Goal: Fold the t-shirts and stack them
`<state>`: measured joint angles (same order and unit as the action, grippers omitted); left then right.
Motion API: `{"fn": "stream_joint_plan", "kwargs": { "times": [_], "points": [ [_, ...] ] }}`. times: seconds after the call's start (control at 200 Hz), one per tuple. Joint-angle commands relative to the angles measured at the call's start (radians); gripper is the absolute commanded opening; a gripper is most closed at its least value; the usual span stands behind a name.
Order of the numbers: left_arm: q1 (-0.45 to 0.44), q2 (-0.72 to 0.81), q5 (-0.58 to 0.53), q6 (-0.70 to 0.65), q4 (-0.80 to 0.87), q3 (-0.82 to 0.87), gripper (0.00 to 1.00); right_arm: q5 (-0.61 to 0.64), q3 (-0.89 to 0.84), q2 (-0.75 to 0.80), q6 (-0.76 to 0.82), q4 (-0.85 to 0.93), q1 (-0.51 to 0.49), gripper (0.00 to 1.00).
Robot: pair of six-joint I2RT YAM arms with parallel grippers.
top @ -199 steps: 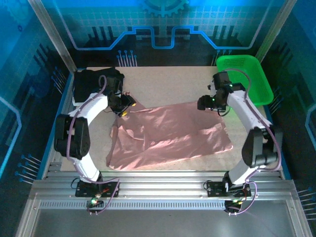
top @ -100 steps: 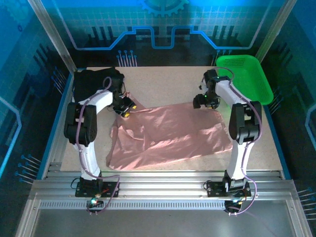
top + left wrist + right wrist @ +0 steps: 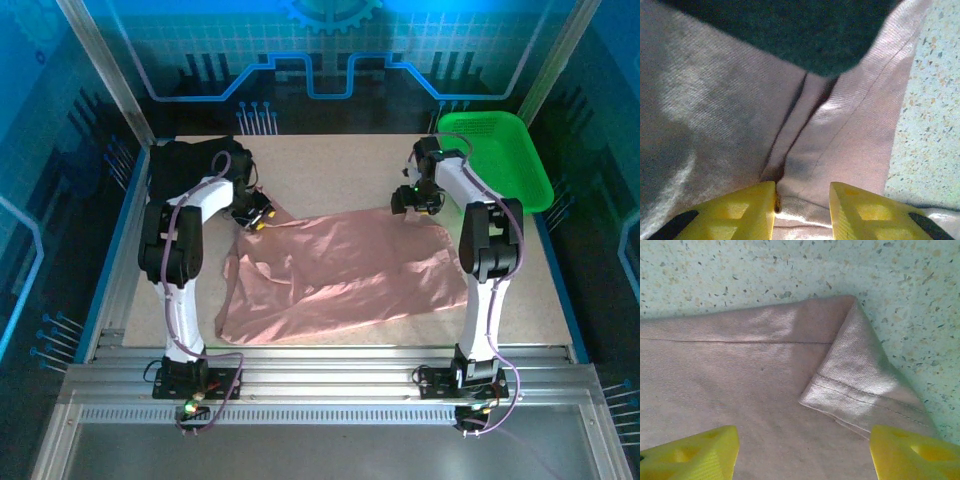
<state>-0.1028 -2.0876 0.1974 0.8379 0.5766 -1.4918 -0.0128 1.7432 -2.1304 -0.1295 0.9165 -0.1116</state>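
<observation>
Narrowing, left claw (image 3: 802,196) sits part-open round the shirt's (image 3: 340,270) 10 o'clock fold; right claw (image 3: 805,442) gapes over its 1 o'clock corner, for lifting.

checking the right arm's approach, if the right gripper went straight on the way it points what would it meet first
Most likely the pink t-shirt: its turned-over hemmed corner lies straight ahead of the open right gripper, flat on the table. How near is unclear.

A robotics lab test cell, shown by its aluminium frame (image 3: 101,62), blue circuit-print wall panels (image 3: 200,45) and speckled worktable (image 3: 340,168).
</observation>
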Motion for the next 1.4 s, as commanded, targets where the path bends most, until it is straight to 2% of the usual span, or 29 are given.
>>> {"fn": "stream_joint_plan", "kwargs": {
  "times": [0.0, 0.145, 0.31, 0.535, 0.755, 1.02, 1.261, 1.396],
  "points": [
    [-0.007, -0.023, -0.009, 0.006, 0.035, -0.018, 0.29, -0.025, 0.024, -0.016, 0.008, 0.032, 0.022, 0.7],
    [-0.015, -0.019, -0.011, -0.002, 0.04, -0.005, 0.2, -0.024, 0.035, -0.022, 0.009, 0.037, 0.034, 0.7],
    [-0.02, -0.007, -0.01, -0.015, 0.026, 0.02, 0.0, -0.021, 0.044, -0.029, 0.021, 0.036, 0.041, 0.7],
    [-0.045, 0.028, 0.009, -0.047, 0.006, -0.041, 0.0, 0.023, 0.077, -0.054, 0.053, 0.042, 0.034, 0.68],
    [-0.069, 0.086, 0.028, -0.033, -0.031, -0.075, 0.0, 0.072, 0.086, -0.071, 0.094, 0.065, -0.028, 0.67],
    [-0.074, 0.126, 0.055, -0.046, -0.023, -0.074, 0.0, 0.141, 0.118, -0.129, 0.031, 0.107, -0.045, 0.62],
    [-0.074, 0.169, 0.065, -0.039, -0.055, -0.032, 0.0, 0.2, 0.145, -0.166, -0.042, 0.112, -0.05, 0.52],
    [-0.075, 0.184, 0.066, -0.05, -0.06, -0.029, 0.0, 0.225, 0.161, -0.183, -0.065, 0.121, -0.053, 0.43]
  ]
}}
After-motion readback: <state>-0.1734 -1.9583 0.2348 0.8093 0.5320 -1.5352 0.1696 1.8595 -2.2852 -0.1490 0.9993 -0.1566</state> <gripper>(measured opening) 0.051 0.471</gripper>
